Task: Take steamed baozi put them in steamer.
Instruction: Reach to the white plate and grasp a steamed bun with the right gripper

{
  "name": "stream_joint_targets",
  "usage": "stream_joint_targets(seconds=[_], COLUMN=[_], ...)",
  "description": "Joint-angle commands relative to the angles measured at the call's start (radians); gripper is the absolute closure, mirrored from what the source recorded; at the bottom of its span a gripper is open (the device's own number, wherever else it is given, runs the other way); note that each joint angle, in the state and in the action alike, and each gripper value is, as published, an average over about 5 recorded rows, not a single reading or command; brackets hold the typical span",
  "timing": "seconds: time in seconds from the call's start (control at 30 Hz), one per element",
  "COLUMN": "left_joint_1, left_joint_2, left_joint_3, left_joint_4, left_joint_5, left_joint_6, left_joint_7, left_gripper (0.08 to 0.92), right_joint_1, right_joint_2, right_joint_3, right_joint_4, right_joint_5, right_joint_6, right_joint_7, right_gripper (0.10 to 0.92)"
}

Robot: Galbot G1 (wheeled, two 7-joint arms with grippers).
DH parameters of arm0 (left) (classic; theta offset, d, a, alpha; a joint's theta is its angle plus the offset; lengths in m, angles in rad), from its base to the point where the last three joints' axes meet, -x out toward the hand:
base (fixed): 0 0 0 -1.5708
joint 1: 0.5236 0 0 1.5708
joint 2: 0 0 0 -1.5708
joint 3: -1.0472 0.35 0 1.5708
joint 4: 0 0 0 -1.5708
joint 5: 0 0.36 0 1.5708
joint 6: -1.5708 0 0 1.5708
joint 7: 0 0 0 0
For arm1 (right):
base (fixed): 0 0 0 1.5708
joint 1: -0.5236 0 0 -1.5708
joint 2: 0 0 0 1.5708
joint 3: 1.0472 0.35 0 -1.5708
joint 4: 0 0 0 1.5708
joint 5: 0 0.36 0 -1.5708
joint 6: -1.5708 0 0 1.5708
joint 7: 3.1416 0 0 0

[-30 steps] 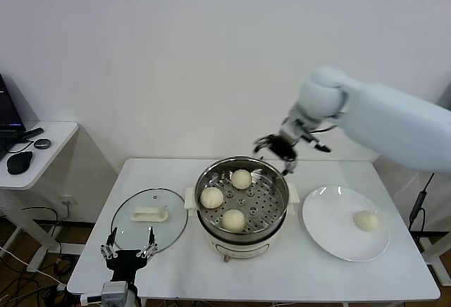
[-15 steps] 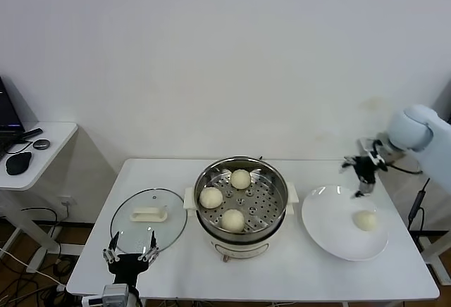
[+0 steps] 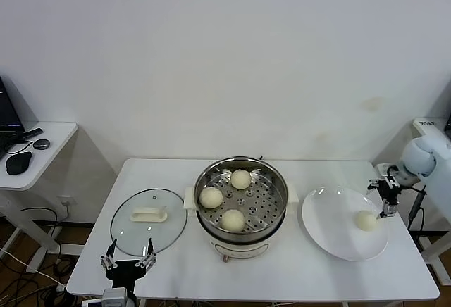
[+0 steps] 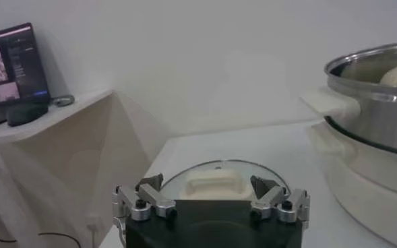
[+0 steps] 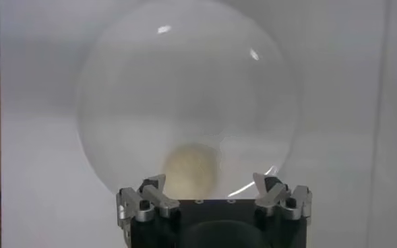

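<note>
The shiny steel steamer (image 3: 271,215) stands mid-table with three cream-white baozi on its perforated tray: one at the back (image 3: 241,179), one at the left (image 3: 211,197), one at the front (image 3: 233,220). A fourth baozi (image 3: 366,220) lies on the white plate (image 3: 331,233) at the right; it also shows in the right wrist view (image 5: 190,171). My right gripper (image 3: 385,194) is open and empty, just above and right of that baozi, with the bun between its fingers (image 5: 151,191) in the wrist view. My left gripper (image 3: 127,258) is open and idle at the table's front left.
A round glass lid (image 3: 149,217) with a white handle lies left of the steamer, also in the left wrist view (image 4: 211,183). A side desk (image 3: 35,145) with a mouse and laptop stands at the far left. The plate sits near the table's right edge.
My right gripper has swung from above the steamer's back rim rightward and down to the plate, ending beside the last baozi. The left arm has barely moved.
</note>
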Motion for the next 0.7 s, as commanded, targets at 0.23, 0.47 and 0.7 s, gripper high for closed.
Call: stream_joint_targets(seconds=[0.23,0.47,0.7], left_joint_1=[0.004,0.002,0.001], left_joint_2=[0.001,0.002,0.004], left_joint_3=[-0.004,-0.003,-0.004], left_joint_4=[0.012,0.019,0.022], left_joint_5=[-0.002,-0.002,-0.002], left_joint_6=[0.002,0.002,0.002], left_joint_7=[-0.001,-0.001,0.000], left_gripper=[0.177,0.177,0.177], right_joint_1=[-0.101,-0.104,-0.114], right_joint_2=[0.113,0.117,0.118], right_joint_3=[0.106,0.114,0.123], right_joint_4=[-0.129,-0.146,-0.155], right_joint_5=[-0.143,-0.164,-0.188], right_joint_6=[0.069,0.072,0.073], right_joint_7=[0.012,0.018,0.035], right_gripper=[0.203,0.203,0.203])
